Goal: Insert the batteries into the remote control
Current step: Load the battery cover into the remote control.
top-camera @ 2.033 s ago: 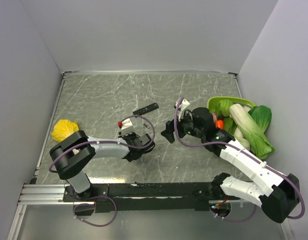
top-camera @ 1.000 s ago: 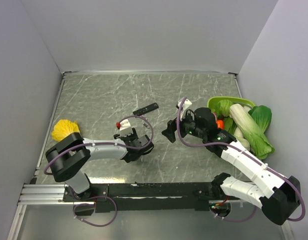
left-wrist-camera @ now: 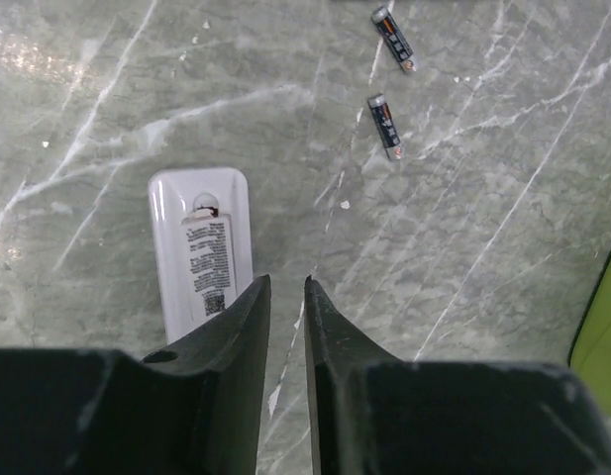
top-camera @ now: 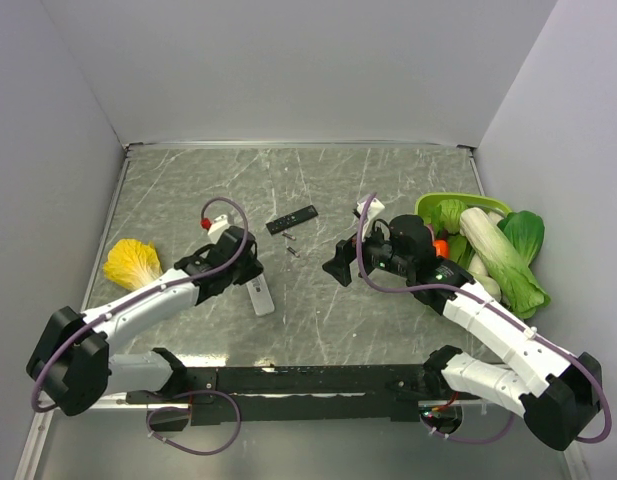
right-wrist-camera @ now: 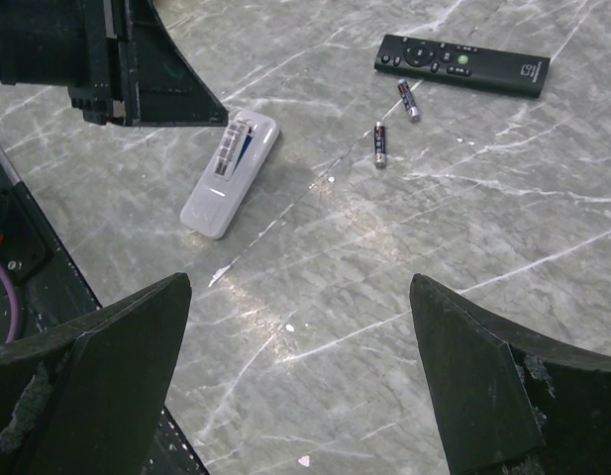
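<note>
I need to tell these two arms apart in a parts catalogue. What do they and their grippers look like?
Both arms match: white shell segments with black joints and bases, and a purple cable looping along each. The left gripper and right gripper have matte black wedge-shaped fingers. A small red part sits near the left wrist.

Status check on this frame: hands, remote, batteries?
Left hand nearly closed, empty. Right hand wide open, empty. White remote on the table, not held. Both batteries loose near black remote. Nothing blocking.

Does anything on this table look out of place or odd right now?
The small white remote lies label side up with its battery bay seemingly uncovered and empty; the two small cylindrical batteries lie loose on the grey marble table beyond it.
</note>
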